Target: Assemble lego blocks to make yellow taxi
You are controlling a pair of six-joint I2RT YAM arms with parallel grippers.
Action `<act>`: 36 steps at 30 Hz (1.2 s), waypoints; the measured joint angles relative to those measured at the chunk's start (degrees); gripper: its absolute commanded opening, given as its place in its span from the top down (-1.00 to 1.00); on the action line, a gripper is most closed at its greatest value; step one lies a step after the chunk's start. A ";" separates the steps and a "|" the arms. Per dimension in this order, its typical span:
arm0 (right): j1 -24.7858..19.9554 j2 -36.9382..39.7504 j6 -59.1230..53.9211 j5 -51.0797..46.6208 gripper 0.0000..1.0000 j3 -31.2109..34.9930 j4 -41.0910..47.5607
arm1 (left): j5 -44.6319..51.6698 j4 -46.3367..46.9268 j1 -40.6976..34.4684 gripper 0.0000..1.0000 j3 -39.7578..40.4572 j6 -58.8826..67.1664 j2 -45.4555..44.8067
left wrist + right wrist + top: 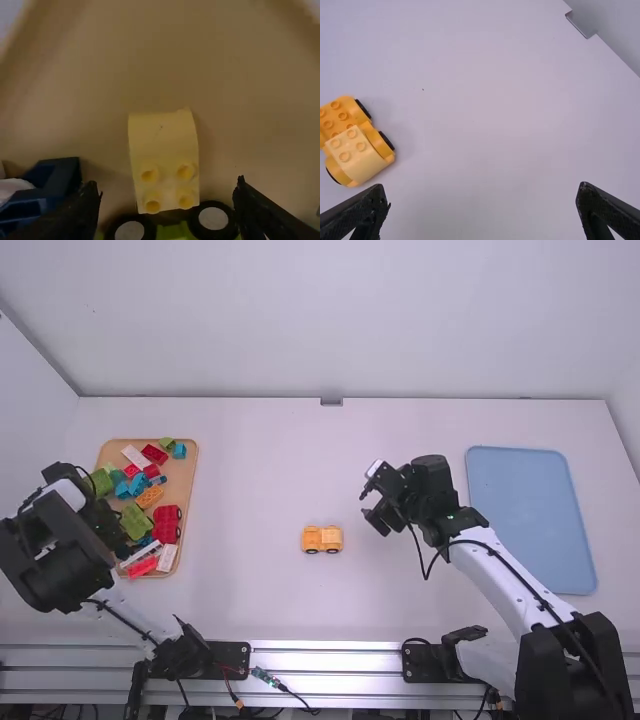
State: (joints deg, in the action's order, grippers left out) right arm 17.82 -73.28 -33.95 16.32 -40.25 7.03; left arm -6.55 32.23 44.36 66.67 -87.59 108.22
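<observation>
while a blue tray (525, 520) lies at the right of the white table (260, 480), a wooden tray (186, 475) of mixed blocks sits at the left. the left gripper (112, 530) is over the wooden tray, fingers spread, clear of a loose pale yellow block (162, 132) in it. the right gripper (370, 502) is above the table, fingers apart, near the wheeled orange-yellow car (322, 539), which bears a pale yellow piece (357, 155).
</observation>
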 measured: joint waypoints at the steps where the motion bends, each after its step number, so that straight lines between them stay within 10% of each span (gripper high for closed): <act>1: 0.00 0.00 0.07 0.02 -0.98 0.00 0.07 | -0.11 -0.26 0.00 -0.38 -0.07 -0.17 0.00; 6: 0.00 0.00 -0.07 0.00 -0.98 0.00 0.24 | -0.83 -3.50 0.00 -0.29 -2.36 -1.14 0.00; 22: 0.00 0.00 -0.96 -0.02 -0.97 0.00 0.79 | -1.01 -4.85 0.00 0.92 -4.02 -1.11 -0.04; 36: 0.00 0.00 -0.98 0.00 -0.98 0.00 0.66 | 4.24 17.53 -0.02 0.96 12.70 2.84 -0.02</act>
State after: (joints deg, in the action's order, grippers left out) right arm 17.82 -73.28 -34.94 16.32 -40.25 7.68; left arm -2.31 49.76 44.34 79.37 -84.75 108.20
